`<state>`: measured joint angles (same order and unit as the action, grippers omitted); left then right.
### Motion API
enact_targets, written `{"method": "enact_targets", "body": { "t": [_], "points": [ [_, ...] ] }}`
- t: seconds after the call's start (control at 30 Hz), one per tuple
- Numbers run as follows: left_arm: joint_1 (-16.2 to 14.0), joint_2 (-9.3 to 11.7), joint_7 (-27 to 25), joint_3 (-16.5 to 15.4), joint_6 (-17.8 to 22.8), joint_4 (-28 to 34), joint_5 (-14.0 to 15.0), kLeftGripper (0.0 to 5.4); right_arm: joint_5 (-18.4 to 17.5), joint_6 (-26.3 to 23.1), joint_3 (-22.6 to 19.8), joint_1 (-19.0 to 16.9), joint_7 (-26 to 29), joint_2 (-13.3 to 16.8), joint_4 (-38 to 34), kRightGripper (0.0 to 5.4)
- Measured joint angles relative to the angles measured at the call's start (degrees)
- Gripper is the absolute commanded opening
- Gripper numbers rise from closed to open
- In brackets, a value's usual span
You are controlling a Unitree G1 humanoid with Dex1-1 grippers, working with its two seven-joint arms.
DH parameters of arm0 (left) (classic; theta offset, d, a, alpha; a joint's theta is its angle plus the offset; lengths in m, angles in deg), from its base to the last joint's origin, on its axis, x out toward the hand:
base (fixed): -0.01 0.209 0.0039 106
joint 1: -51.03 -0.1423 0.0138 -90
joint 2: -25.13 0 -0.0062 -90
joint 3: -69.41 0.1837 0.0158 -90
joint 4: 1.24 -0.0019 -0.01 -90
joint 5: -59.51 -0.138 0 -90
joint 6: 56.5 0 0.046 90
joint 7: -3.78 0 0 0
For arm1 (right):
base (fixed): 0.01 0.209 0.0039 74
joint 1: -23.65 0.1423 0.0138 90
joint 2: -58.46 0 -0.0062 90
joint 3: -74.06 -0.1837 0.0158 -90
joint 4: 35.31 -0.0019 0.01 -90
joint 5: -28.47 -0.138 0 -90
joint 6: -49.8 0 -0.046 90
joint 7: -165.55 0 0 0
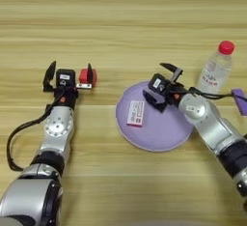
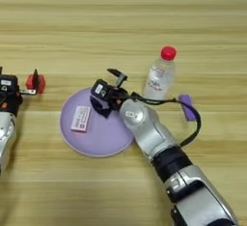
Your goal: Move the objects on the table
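Observation:
A small red cube [image 1: 86,77] rests on the table [image 1: 120,22], beneath the right finger of my left gripper [image 1: 68,71]. That gripper is open and holds nothing. My right gripper [image 1: 161,85] hovers open over the upper right part of the lilac plate [image 1: 159,133], with nothing between its fingers. Right of that arm lies a small purple block [image 2: 187,107], beside the arm's black cable.
A white and pink card [image 1: 136,112] lies on the left part of the plate. A clear bottle with a red cap [image 2: 159,73] stands upright behind the right arm, between the plate and the purple block.

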<state>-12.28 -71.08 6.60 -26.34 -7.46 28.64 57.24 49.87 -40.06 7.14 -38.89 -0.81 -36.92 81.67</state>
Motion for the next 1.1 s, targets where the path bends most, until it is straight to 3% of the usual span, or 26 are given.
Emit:
{"method": "enact_targets", "body": {
  "t": [0.27, 0.43, 0.57, 0.87, 1.1],
  "points": [
    [-0.1, 0.0, -0.2, 0.0, 0.0, 0.0, 0.0, 5.40, -0.6, 4.6, -1.6, 5.8, -3.2, -3.1, 11.5, 5.39],
    [-0.1, 0.0, -0.2, 0.0, 0.0, 0.0, 0.0, 5.40, -1.6, 5.1, -2.9, 5.5, -2.7, -3.6, 10.4, 5.39],
    [-0.1, 0.0, -0.2, 0.0, 0.0, 0.0, 0.0, 5.40, -2.5, 4.9, -3.3, 4.3, -1.5, -3.6, 5.7, 5.39],
    [-0.2, -0.1, 0.0, 0.3, 0.0, 0.2, -0.1, 5.40, -3.6, -0.1, -2.5, -2.4, 3.3, -4.3, -7.4, 5.39],
    [-0.2, -0.1, 0.3, 0.3, 0.0, 0.5, -0.1, 5.40, -3.8, -2.2, -0.9, -6.2, 4.7, -4.7, -10.0, 5.39]
  ]
}}
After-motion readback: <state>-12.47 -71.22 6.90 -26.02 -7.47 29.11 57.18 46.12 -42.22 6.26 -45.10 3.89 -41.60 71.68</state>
